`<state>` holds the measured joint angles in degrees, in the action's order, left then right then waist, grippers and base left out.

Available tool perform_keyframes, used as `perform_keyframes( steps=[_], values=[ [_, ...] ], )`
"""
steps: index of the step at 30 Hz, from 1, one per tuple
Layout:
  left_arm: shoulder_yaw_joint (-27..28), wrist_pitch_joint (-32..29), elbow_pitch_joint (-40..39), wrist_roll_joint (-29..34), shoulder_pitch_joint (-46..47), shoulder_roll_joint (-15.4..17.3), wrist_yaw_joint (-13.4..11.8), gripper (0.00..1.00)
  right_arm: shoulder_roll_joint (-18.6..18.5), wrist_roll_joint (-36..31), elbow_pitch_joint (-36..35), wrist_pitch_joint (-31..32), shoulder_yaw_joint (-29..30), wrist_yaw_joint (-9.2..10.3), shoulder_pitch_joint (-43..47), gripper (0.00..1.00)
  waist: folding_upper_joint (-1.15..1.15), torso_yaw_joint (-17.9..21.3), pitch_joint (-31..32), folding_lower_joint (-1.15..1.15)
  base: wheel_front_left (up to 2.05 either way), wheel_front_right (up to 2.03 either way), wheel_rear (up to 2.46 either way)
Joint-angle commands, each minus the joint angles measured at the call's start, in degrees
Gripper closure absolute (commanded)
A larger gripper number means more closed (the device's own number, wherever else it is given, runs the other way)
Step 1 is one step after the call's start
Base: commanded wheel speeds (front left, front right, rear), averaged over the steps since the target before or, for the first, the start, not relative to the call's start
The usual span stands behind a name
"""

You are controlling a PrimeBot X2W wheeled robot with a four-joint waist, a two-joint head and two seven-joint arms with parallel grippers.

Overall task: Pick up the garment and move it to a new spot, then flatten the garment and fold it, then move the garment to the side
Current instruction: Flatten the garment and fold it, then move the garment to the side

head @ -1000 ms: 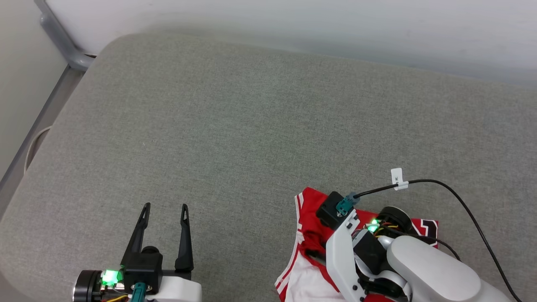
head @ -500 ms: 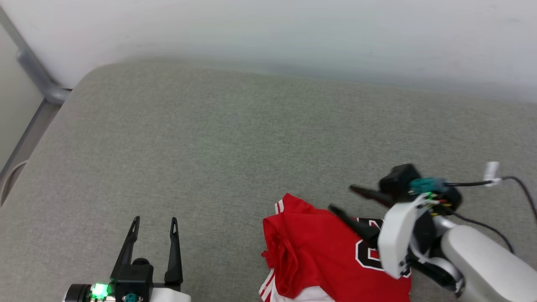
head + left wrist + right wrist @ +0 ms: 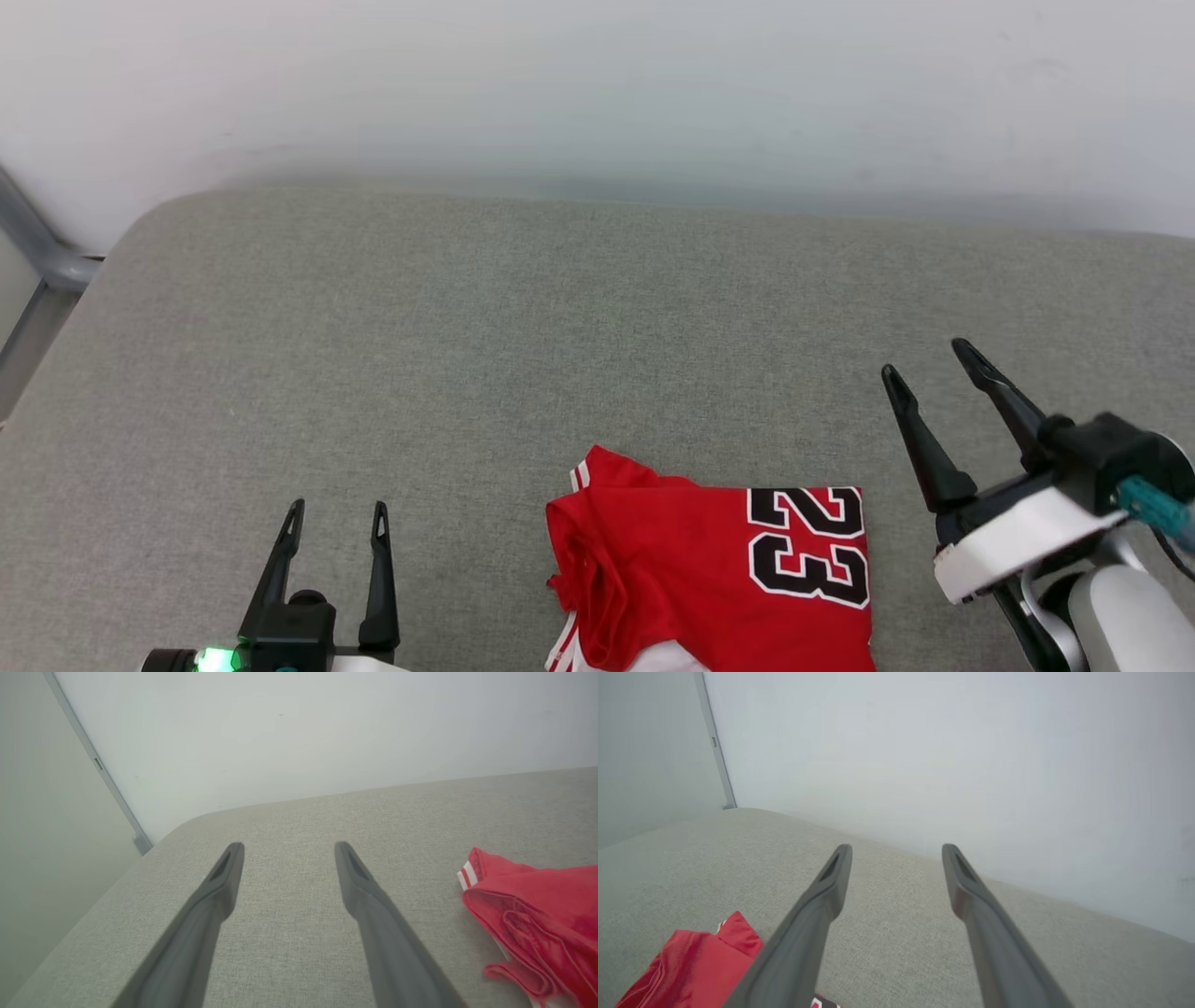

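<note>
Right end effector point(image 3: 924, 359): fingers spread wide with nothing between them, raised just off the right side of the garment point(image 3: 691, 569) and pointing toward the wall point(image 3: 597, 93). From where I stand it looks lifted clear, so the cloth lies undisturbed.
Left end effector point(image 3: 338, 506): also spread and empty, low at the near left, well apart from the fabric. It seems parked out of the way, not poised to grab.
Garment: lies on the grey cushion point(image 3: 420, 327) at its near edge, right of middle, between the two arms. It's a compact red block with the black-and-white 23 point(image 3: 808, 546) facing up.
Fold: the right side is flat and square. The left edge is bunched in soft layers (not the tidiest crease), with striped trim showing at the top corner and some white at the bottom.
Cushion: bare grey weave on every other side, a metal rail point(image 3: 37, 252) at its far left corner.
Stage: I'd judge the folding done. Whether this spot already counts as "the side", I can't tell.
Next move: if it shifts again, the grip should catch all the bunched layers, or the block may unfold.
</note>
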<state>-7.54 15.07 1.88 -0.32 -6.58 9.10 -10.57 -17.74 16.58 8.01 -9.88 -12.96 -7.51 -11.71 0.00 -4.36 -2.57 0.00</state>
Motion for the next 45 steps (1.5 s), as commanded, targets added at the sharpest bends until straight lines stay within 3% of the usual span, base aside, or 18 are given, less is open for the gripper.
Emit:
perform_keyframes(
  steps=[1,8,14,29,45],
  values=[
    [-0.05,0.11,-0.14,-0.11,-0.38,0.36,0.03,0.0,1.16,-1.52,-0.73,-1.09,1.43,0.06,1.55,0.0,0.0,0.41,0.42,0.0,0.0,0.0,0.0],
    [-0.07,0.11,-0.71,-0.18,-1.41,0.46,-0.05,0.0,8.17,-7.91,-4.46,-4.77,9.93,0.06,8.39,0.0,0.0,1.14,1.57,0.0,0.0,0.0,0.0],
    [-0.41,0.11,-0.92,-0.15,-2.15,0.51,0.25,0.0,11.74,-9.93,-6.35,-5.23,12.29,0.06,13.23,0.0,0.0,1.48,2.62,0.0,0.0,0.0,0.0],
    [-0.56,0.11,-1.51,-0.32,-3.02,0.51,0.27,0.0,14.68,-11.33,-9.95,-5.29,14.24,0.05,20.53,0.0,0.0,1.82,3.33,0.0,0.0,0.0,0.0],
    [-0.58,0.11,-1.62,-0.71,-3.54,0.45,0.87,0.0,15.0,-10.46,-11.41,-5.29,15.55,0.05,23.75,0.0,0.0,2.14,3.49,0.0,0.0,0.0,0.0]
  ],
)
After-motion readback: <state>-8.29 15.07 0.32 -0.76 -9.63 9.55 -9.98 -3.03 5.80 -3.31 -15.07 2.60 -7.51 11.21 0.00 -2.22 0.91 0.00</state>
